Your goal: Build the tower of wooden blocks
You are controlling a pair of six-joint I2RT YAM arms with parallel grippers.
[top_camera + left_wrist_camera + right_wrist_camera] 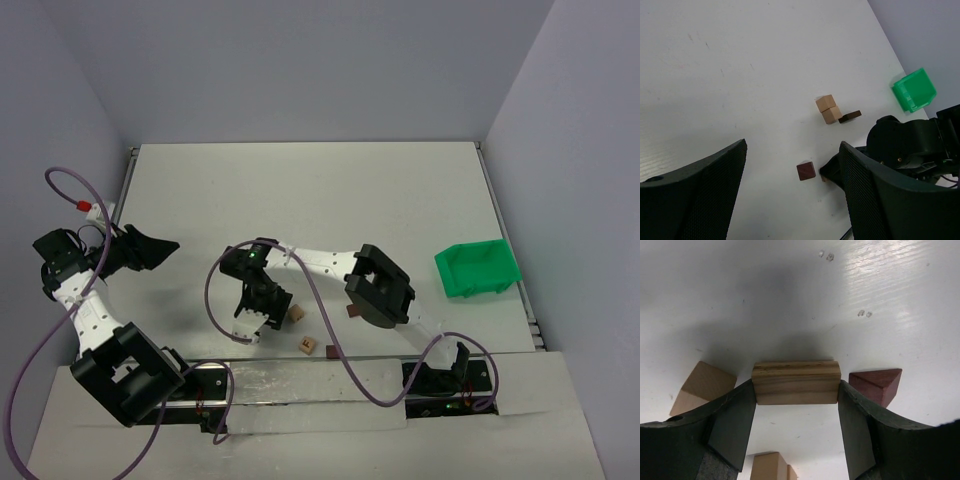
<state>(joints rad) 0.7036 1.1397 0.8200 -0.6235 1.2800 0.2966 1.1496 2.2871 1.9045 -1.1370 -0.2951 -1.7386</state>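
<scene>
My right gripper (285, 308) (796, 390) is shut on a light tan wooden brick (796, 382), held across its jaws low over the white table. A tan cube (702, 387) lies left of the brick and a dark brown block (877, 384) lies right of it. Two tan cubes (828, 109) touch each other, with a flat dark brick (850, 116) beside them. A dark brown cube (806, 170) sits by the right gripper's fingertips. My left gripper (160, 246) (792, 146) is wide open and empty, raised at the left, well away from the blocks.
A green plastic bin (478, 270) (914, 90) stands at the right of the table. Loose blocks (307, 346) lie near the table's front edge (330, 358). The right arm's purple cable (215, 300) loops beside the blocks.
</scene>
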